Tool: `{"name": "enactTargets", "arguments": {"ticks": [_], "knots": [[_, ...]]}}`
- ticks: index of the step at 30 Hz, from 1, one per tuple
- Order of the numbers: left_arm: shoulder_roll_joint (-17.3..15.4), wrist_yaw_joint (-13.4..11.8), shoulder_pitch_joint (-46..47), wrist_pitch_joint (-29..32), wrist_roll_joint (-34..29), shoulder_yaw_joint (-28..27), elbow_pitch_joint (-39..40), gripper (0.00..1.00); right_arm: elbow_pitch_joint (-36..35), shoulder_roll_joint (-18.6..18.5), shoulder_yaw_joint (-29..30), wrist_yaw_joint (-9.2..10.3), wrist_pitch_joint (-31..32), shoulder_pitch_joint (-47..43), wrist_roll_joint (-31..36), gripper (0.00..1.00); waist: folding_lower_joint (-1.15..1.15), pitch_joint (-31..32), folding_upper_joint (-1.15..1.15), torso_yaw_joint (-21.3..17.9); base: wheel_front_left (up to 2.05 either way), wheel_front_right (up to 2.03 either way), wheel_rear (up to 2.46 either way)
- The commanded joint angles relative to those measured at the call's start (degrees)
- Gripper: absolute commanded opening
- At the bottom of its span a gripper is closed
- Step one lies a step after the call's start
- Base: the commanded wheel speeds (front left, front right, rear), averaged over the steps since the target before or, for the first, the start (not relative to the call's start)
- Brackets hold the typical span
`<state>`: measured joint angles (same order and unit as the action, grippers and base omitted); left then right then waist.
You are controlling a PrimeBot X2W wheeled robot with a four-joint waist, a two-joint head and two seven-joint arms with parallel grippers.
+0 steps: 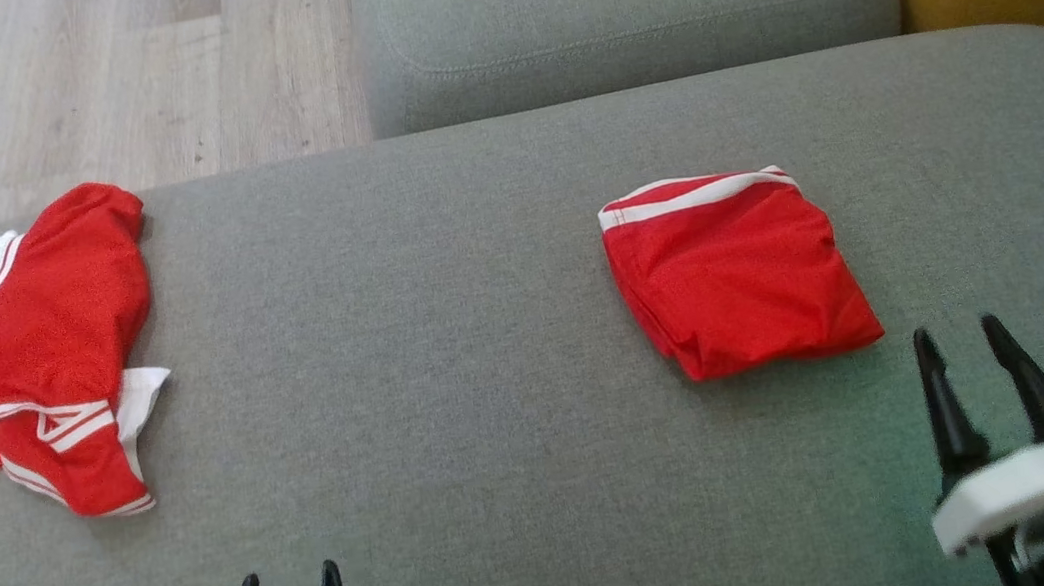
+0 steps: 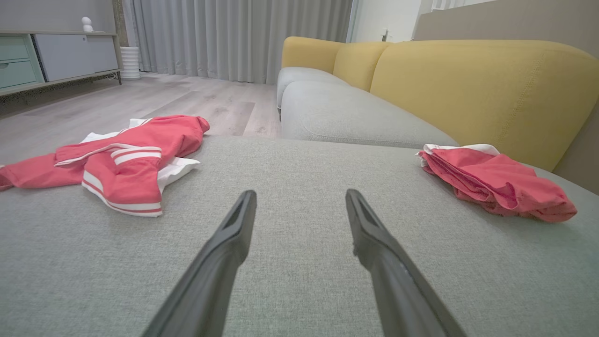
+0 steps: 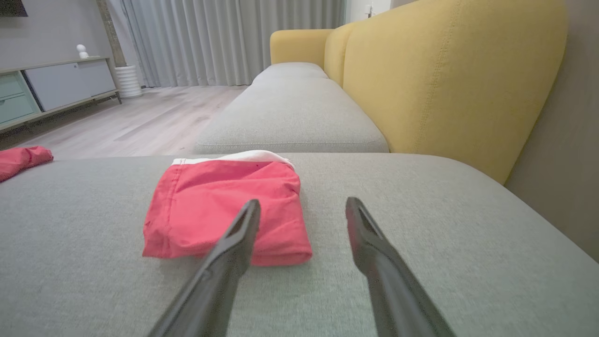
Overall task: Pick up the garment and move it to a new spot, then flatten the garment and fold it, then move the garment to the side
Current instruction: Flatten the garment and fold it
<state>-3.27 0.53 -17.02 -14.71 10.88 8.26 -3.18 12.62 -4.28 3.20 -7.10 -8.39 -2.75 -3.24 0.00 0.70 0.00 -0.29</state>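
**Folded shorts one bad pinch from coming undone**

Head view: a folded red cloth garment with a white waistband lies right of centre on the grey fabric sofa cushion. The right gripper hovers just beside its near-right corner with fingers spread and nothing between them. The left gripper is also spread and empty, low at centre-left and well apart from any cloth. A crumpled red-and-white jersey pile sits at the cushion's far left edge, next to the pale wood floor.

Left wrist view: the left gripper points at bare cushion btwn the two reds, with the pile to one side and the garment to the other. Aimed at neither, a reach from here could land on the wrong item.

Right wrist view: the right gripper is lined up w/ the garment's near-right corner. One finger overlaps the cloth in this view; can't tell if it touches. The yellow upholstered backrest stands close on the far side.

Fold looks done, so the shift to the side is prob. what's left. Risk: a corner pinch takes only the top layer, the stack peels open and the fold is lost. A low drag across the fabric would bunch it.
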Motion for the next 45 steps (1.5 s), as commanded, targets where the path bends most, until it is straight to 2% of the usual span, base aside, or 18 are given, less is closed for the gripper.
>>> {"name": "enactTargets", "arguments": {"ticks": [1,8,14,19,27,36,41,45], "knots": [[0.39,-0.05,2.28,-0.29,0.07,-1.11,2.06,1.00,-1.43,-0.38,-1.97,-0.39,1.21,5.58,-0.50,0.00,0.00,-0.65,0.00,0.06,0.00,0.00,0.00],[0.39,0.17,4.81,-0.29,-0.05,0.47,1.92,1.00,2.87,0.02,-2.96,-0.39,5.93,16.82,0.59,0.00,0.00,-4.74,0.00,1.05,0.00,0.00,0.00],[0.39,0.66,9.01,-0.29,-0.19,2.69,1.19,1.00,14.98,0.52,-4.11,-0.39,11.29,29.01,2.77,0.00,0.00,-9.16,0.00,4.20,0.00,0.00,0.00],[0.39,0.16,11.13,-0.29,0.19,4.13,0.86,1.00,25.16,0.14,-2.29,-0.39,13.68,34.07,5.56,0.00,0.00,-11.24,0.00,7.71,0.00,0.00,0.00],[0.39,-0.05,11.74,-0.29,0.29,5.26,0.47,1.00,35.08,0.45,0.86,-0.39,13.73,40.97,10.64,0.00,0.00,-12.31,0.00,11.35,0.00,0.00,0.00],[0.39,-0.85,11.80,-0.29,1.26,6.61,0.49,1.00,42.31,1.13,1.98,-0.39,12.18,44.75,13.72,0.00,0.00,-12.37,0.00,14.03,0.00,0.00,0.00],[0.39,-1.11,11.63,-0.29,1.54,6.65,0.33,1.00,45.47,1.34,-0.21,-0.39,8.98,45.92,13.28,0.00,0.00,-12.05,0.00,14.25,0.00,0.00,0.00],[0.39,-1.29,11.52,-0.29,1.75,6.30,0.16,1.00,47.32,1.38,-4.98,-0.39,5.46,46.28,9.36,0.00,0.00,-10.78,0.00,13.38,0.00,0.00,0.00]]}}
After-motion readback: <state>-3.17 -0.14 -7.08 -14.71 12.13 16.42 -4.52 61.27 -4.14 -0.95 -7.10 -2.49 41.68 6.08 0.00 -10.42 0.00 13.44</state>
